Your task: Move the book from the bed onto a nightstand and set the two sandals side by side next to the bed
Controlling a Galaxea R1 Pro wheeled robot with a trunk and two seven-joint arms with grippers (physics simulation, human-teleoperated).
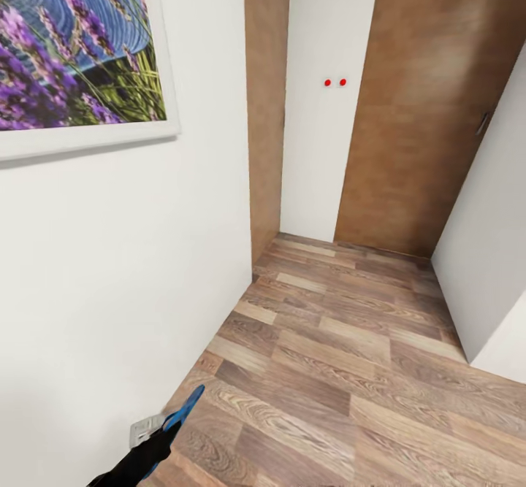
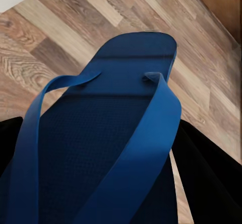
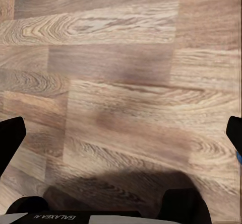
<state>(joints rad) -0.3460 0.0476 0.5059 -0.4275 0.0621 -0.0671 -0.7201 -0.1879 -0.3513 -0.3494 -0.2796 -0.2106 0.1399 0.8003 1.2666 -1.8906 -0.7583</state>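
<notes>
Head view looks down a corner of the white-walled bedroom: framed purple lavender picture (image 1: 77, 49) on the white wall (image 1: 109, 268) at left, light brown wood-plank floor (image 1: 351, 370) running toward two tan wooden doors (image 1: 431, 107) with a white panel between them carrying two small red dots (image 1: 334, 82). At the bottom edge near the wall, the black left gripper (image 1: 157, 439) pokes into view with a flat bright blue flip-flop sandal (image 1: 183, 408) sticking out of it, held edge-on, off the floor, close to the wall base. Left wrist view: same sandal (image 2: 111, 133) lies lengthways between the black fingers (image 2: 212, 173), blue straps up, heel end pointing away over the planks; jaws clamped on the sandal from both sides. Right wrist view: right gripper (image 3: 121, 143) points straight down at bare plank floor (image 3: 121, 58), black fingertips (image 3: 10, 138) sit far apart at the two sides of the frame with nothing between them, so jaws spread wide; the robot's dark shadow falls on the planks below, near the white base edge.
</notes>
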